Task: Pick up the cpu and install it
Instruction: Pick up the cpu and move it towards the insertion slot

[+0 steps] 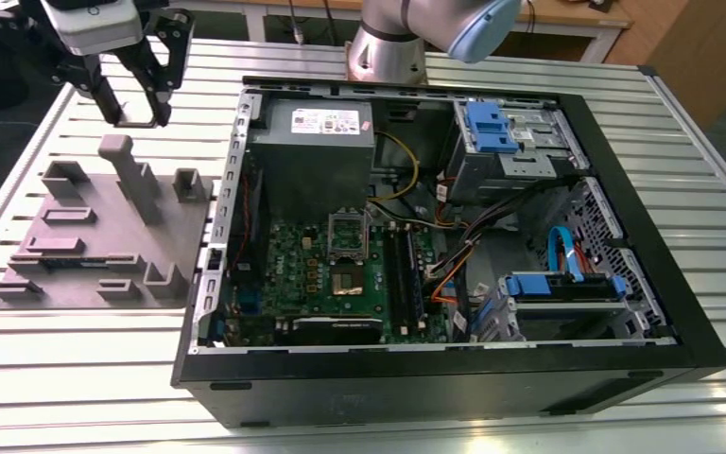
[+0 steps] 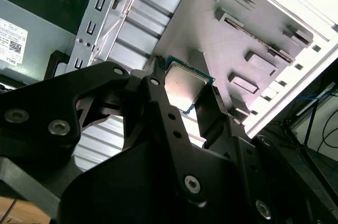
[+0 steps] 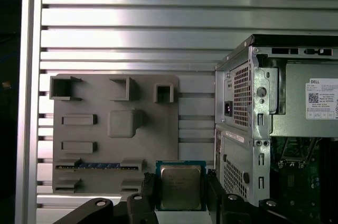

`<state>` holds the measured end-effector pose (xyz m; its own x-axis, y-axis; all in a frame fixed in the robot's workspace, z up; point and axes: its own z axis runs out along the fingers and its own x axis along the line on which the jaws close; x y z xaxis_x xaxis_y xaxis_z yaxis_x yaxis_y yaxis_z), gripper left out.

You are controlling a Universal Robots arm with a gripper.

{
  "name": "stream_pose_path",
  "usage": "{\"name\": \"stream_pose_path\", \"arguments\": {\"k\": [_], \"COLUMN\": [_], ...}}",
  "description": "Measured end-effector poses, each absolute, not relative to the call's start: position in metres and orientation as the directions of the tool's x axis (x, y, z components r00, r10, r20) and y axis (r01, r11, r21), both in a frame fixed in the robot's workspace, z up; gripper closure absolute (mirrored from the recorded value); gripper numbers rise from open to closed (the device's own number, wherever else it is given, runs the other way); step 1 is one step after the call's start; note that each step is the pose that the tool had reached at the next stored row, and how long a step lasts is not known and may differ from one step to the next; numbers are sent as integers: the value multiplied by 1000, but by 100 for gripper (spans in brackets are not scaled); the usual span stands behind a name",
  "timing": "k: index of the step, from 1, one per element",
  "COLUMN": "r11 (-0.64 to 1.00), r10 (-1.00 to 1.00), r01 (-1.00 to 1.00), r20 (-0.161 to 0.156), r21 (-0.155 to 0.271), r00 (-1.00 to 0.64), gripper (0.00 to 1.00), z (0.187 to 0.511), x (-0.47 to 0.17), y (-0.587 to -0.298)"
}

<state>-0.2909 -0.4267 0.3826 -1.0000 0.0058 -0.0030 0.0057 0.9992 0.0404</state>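
Gripper [image 1: 136, 118]: up over the far end of the grey parts tray [image 1: 98, 236], on the exterior view's left, well apart from the open computer case [image 1: 464, 388].
Pincer state: closed down to the chip's width, with the cpu [image 3: 181, 187] clamped by two opposite edges between the fingers [image 2: 163, 113].
Cpu position: off the tray and in the air as far as I can judge. Both wrist views show its silver top facing the cameras, with the tray and the slatted table [image 1: 73, 378] behind it.
Destination: the motherboard [image 1: 325, 274] down inside the case, with what looks like the socket frame [image 1: 347, 232] just below the big grey box with the white label [image 1: 313, 142].
Risk, grip: only thin edges are held, so I'd say a jolt could let the chip twist or slide out.
Risk, route: the case wall stands between here and the board. Clipping it would likely knock the chip askew.
Risk, seating: a tilted or wrongly turned chip would sit badly in the socket, and pressing it could damage the contacts.
Risk, clutter: loose cables [image 1: 464, 248] lie near the board and could snag the fingers.
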Motion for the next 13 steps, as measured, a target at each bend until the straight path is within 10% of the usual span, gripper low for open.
{"name": "stream_pose_path", "arguments": {"k": [13], "r11": [999], "r10": [6], "r01": [6], "r20": [-3], "r21": [40], "r00": [-1000], "gripper": [53], "z": [383], "x": [-287], "y": [-427]}}
